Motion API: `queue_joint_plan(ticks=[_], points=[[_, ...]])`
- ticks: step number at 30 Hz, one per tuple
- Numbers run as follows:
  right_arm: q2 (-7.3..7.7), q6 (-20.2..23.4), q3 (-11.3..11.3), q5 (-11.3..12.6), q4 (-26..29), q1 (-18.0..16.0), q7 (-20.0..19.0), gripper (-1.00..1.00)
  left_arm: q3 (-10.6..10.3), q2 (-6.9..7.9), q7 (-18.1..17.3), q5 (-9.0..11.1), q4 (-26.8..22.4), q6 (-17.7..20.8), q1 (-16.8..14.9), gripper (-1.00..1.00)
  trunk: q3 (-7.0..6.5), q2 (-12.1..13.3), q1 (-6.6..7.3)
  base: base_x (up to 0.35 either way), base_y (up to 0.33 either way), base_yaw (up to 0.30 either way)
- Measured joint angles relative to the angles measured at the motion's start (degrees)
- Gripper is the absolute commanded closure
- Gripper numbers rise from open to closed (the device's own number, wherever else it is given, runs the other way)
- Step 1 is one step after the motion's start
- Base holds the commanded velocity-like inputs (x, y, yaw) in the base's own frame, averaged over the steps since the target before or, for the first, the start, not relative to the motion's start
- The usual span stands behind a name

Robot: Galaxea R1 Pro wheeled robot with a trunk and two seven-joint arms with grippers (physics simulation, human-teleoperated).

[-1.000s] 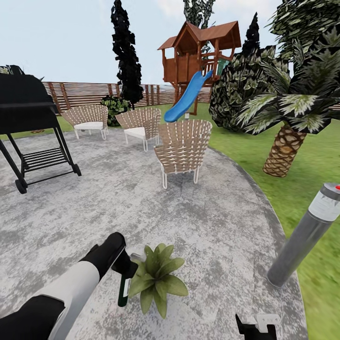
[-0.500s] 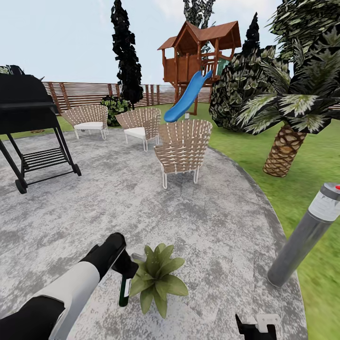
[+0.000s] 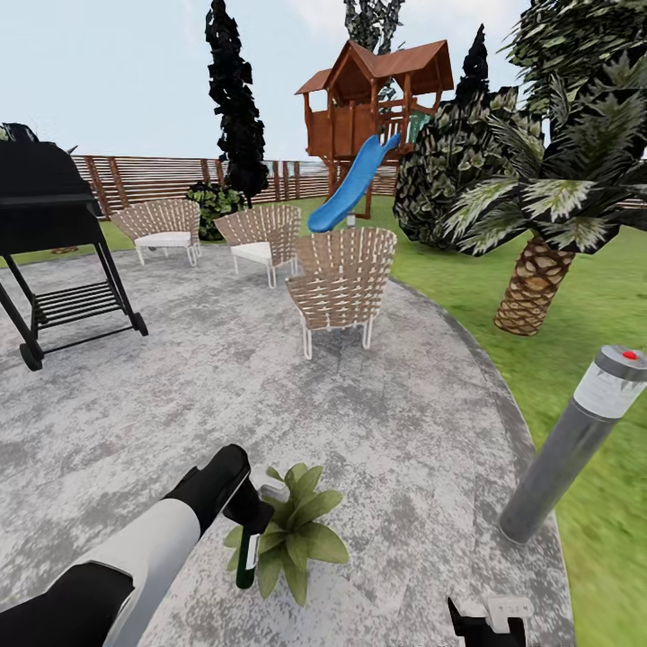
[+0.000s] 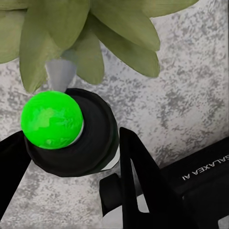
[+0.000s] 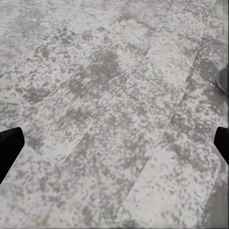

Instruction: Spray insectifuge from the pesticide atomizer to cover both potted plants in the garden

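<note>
Left gripper (image 3: 252, 514): clenched on the pesticide atomizer (image 3: 244, 564), black fingers (image 4: 136, 167) on both sides of the bottle.
Pesticide atomizer: held upright above the patio (image 3: 386, 422), clear of the leaves of the potted plant (image 3: 292, 530).
Right gripper (image 3: 488, 622): low over bare paving, fingertips (image 5: 9, 145) far apart, holding nothing.
Bollard lamp (image 3: 568, 440): at the patio edge, upright.
</note>
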State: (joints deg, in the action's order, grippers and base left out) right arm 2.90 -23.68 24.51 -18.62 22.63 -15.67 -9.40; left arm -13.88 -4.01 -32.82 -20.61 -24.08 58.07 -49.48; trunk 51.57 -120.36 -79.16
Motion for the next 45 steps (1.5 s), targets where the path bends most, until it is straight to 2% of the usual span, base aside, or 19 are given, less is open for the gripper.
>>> queue_joint_plan(ticks=[9,16,28,33,45], points=[[-0.02,0.0,-0.03,0.0,-0.01,-0.01,0.01,-1.0,-0.03,0.16,0.0,-0.16,-0.01,-0.04,0.1,1.0,0.0,0.0,0.0,-0.001,0.0,-0.217],[-0.04,0.0,-0.03,0.0,-0.02,-0.01,0.02,-1.0,-0.03,0.4,-0.01,-0.23,-0.02,0.03,0.2,1.0,0.0,0.0,-0.02,-0.201,0.0,-0.009],[-0.05,0.0,-0.03,-0.05,-0.1,-0.01,0.01,-1.0,0.37,-0.06,-0.01,-0.03,-0.03,0.03,0.19,1.0,0.0,0.0,0.0,-0.01,0.0,0.0],[-0.05,0.0,-0.03,-0.09,-0.2,-0.01,0.01,-1.0,0.49,0.43,-0.04,0.0,-0.02,0.02,0.19,1.0,0.0,0.0,-0.03,-0.172,0.0,0.0],[-0.06,-0.09,-0.03,-0.02,-1.51,-0.03,0.04,-1.0,0.25,0.02,-0.01,0.0,-0.02,-0.01,0.2,1.0,0.0,0.0,0.0,-0.086,0.0,0.0]])
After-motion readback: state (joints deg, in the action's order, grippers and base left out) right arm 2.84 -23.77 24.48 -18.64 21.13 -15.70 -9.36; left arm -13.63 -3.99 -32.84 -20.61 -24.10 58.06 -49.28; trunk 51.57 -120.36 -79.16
